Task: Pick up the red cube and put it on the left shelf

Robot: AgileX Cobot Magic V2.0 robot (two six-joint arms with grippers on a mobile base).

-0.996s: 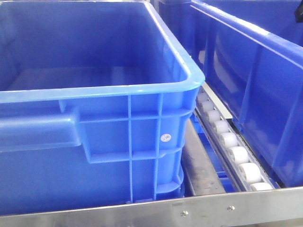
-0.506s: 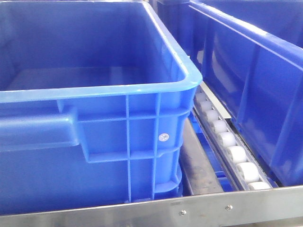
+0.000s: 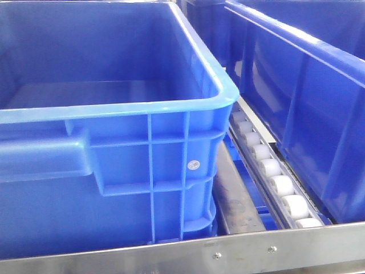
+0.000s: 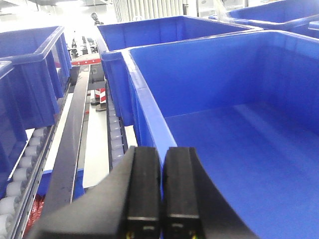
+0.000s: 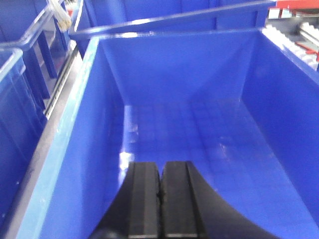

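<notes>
No red cube shows in any view. My left gripper (image 4: 162,152) is shut and empty, its black fingers together, held over the left rim of a large empty blue bin (image 4: 144,114). My right gripper (image 5: 160,167) is shut and empty, held above the floor of another empty blue bin (image 5: 199,134). Neither gripper shows in the front view. There a large empty blue bin (image 3: 188,100) fills the left and middle, standing on a shelf with a metal front rail (image 3: 245,251).
A second blue bin (image 3: 308,97) stands at the right in the front view, with a white roller track (image 3: 268,168) between the two. The left wrist view shows more blue bins (image 4: 30,69), roller tracks (image 4: 22,174) and a dark rail (image 4: 72,139) at left.
The front view has shifted slightly: the bins and roller track sit a little further left and higher in the frame than a second ago.
</notes>
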